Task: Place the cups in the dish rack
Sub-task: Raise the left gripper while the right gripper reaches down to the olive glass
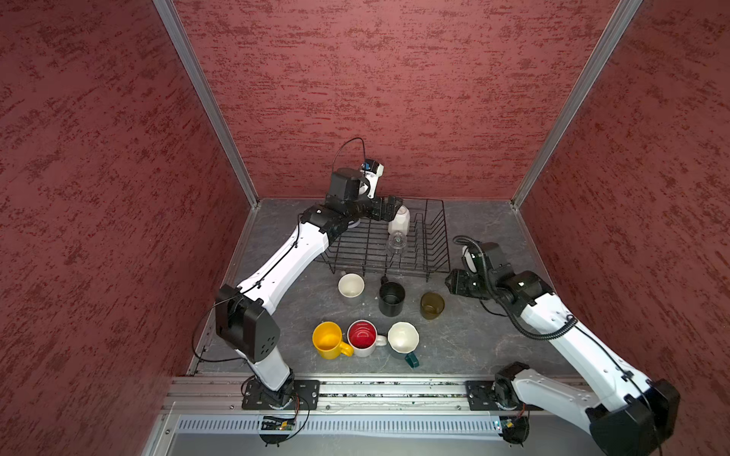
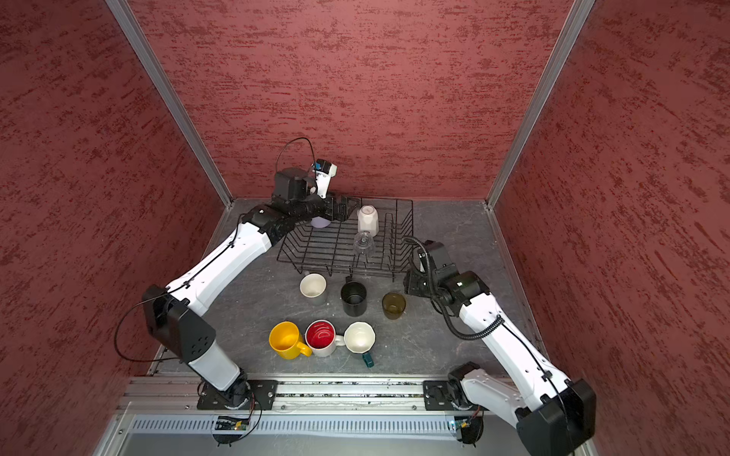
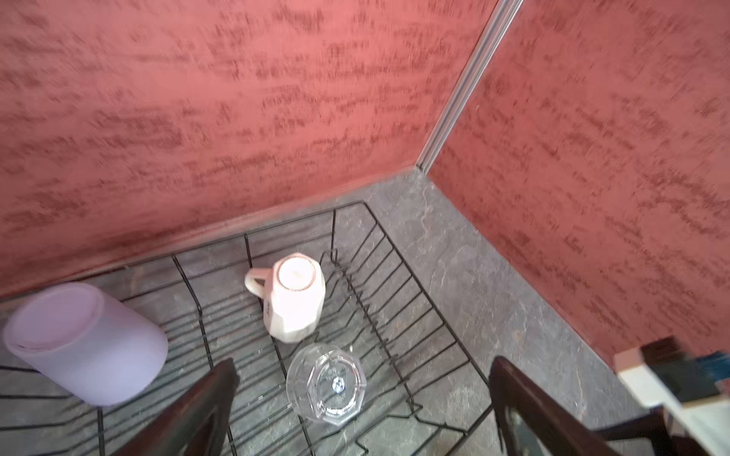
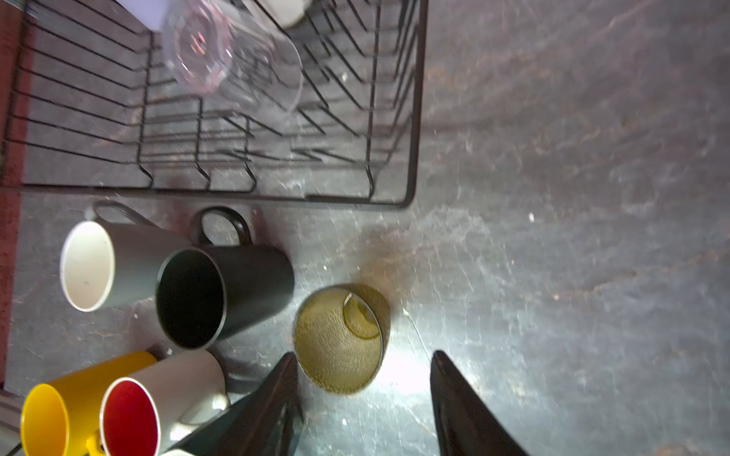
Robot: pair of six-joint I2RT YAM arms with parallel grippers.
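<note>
Closest to your right wrist camera are the right gripper's (image 4: 362,354) two dark fingers, standing apart with nothing clamped between them. The amber glass tumbler (image 4: 339,343) stands upright on the grey tabletop (image 4: 553,237), just beside one finger and clear of the other. Past it you have the black mug (image 4: 225,292) and the grey mug (image 4: 118,264) side by side, upright, just in front of the dish rack (image 4: 414,118). Nearer your side of the table sits a second row, close together. It holds the yellow mug (image 1: 330,339), the white mug with the red inside (image 1: 362,335) and the dark teal mug (image 1: 403,338) with its pale inside. All three are upright and outside the rack.

Your left gripper (image 3: 363,362) hangs over the rack's far end with its jaws spread wide and empty. Below it, in the rack, the clear glass (image 3: 328,385) stands base up beside the plate prongs (image 3: 371,316). The white faceted mug (image 3: 294,306) stands base up just behind it. The lavender cup (image 3: 87,343) rests base up and tilted in the corner by the back wall (image 3: 237,118). In both top views your left arm (image 1: 284,260) partly hides that lavender cup.
</note>
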